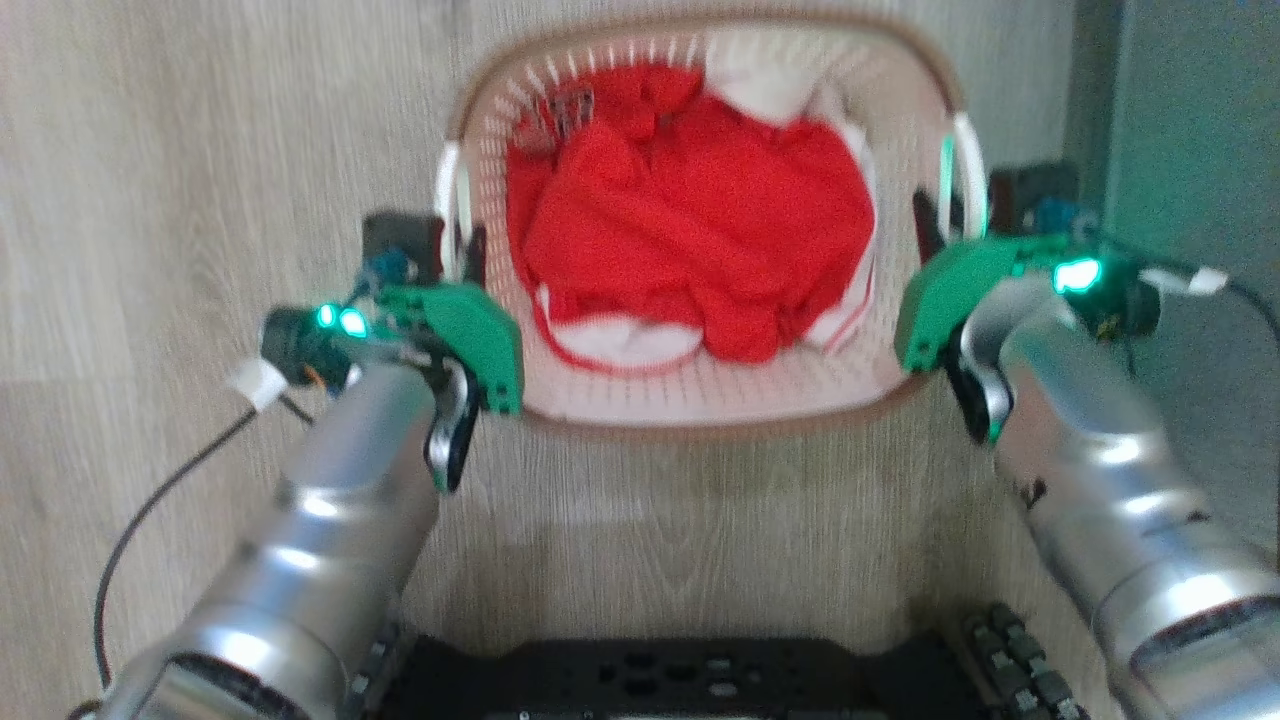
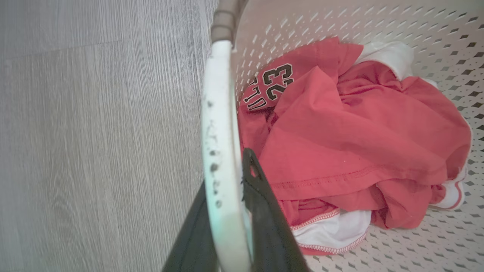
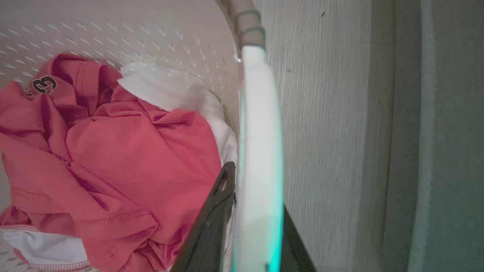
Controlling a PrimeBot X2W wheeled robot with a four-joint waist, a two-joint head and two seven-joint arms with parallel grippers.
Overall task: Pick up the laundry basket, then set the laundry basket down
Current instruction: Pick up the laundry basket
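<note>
Two grips: left hand [image 2: 225,170], right hand [image 3: 257,190] clamped on laundry basket [image 1: 700,420] handles [image 2: 219,113] | pale wood-grain floor [image 1: 200,150]

laundry basket [image 1: 700,395]: cream, perforated, brown rim | garment [image 1: 690,220]: red, white trim | floor [image 1: 200,150]: grey wood-grain

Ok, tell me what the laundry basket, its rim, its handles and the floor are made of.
Laundry basket: moulded plastic, matte cream, judging by its even punched holes. Rim: brown, woven-look, probably plastic too. Handles: smooth white plastic, slightly glossy, scuffed with dark marks. Floor: pale wood-grain planks, likely laminate or vinyl.
</note>
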